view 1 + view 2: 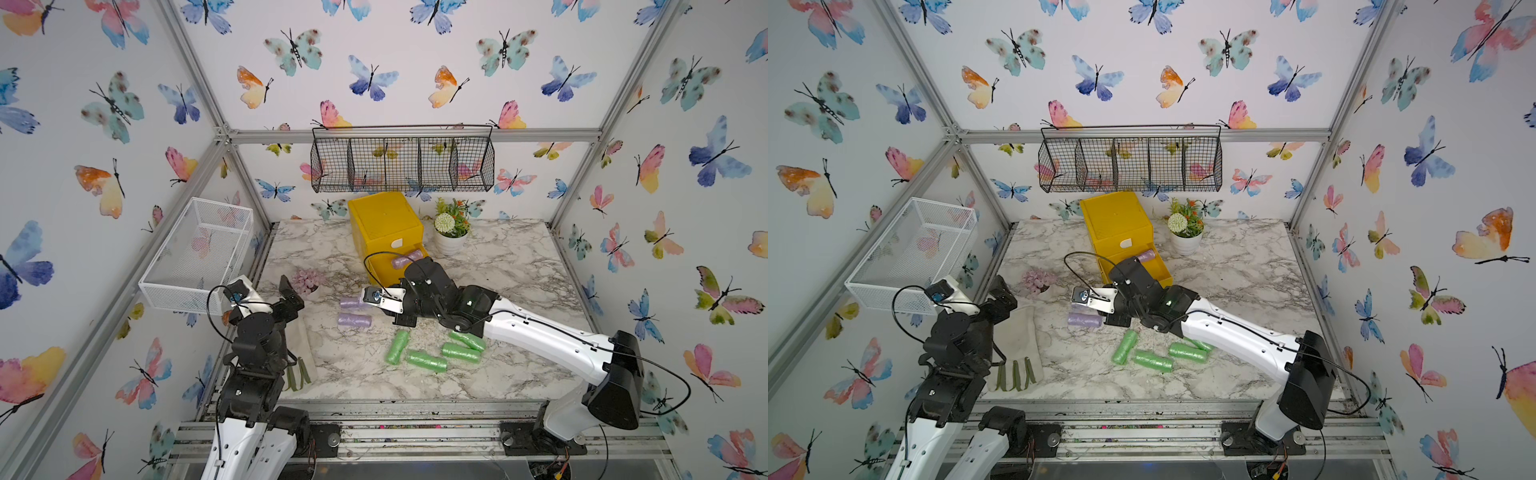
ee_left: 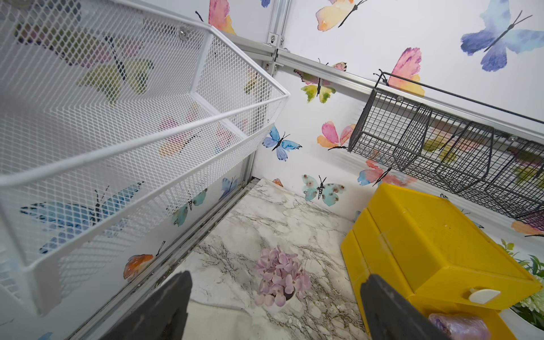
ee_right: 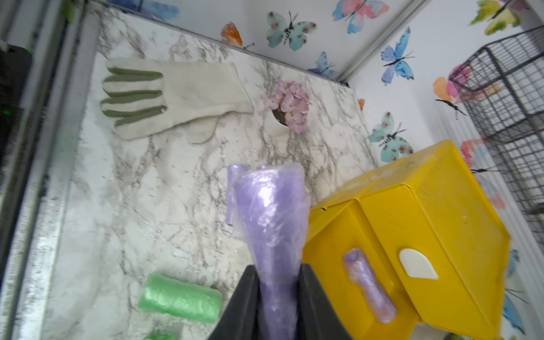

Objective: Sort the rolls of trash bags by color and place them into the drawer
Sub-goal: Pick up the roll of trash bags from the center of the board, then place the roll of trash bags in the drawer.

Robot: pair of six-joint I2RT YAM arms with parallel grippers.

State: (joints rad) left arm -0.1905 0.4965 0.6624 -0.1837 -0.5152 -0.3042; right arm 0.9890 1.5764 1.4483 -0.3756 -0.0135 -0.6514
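While the right gripper (image 3: 278,269) clamps a lilac crinkly plastic trash-bag roll (image 3: 269,212) | bright yellow plastic three-drawer chest (image 1: 384,220) at 12 o'clock on white marble-look table (image 1: 507,266), pulled-out drawer holding another lilac roll (image 1: 402,261) | four green rolls (image 1: 426,360) at chest's 6 o'clock | left gripper (image 2: 276,278) jaws spread wide.

No legible text — none anywhere.

Two white-shelled arms (image 1: 540,336), black joints and wrists, thin looping black cables (image 1: 365,262), green status light (image 1: 469,302)
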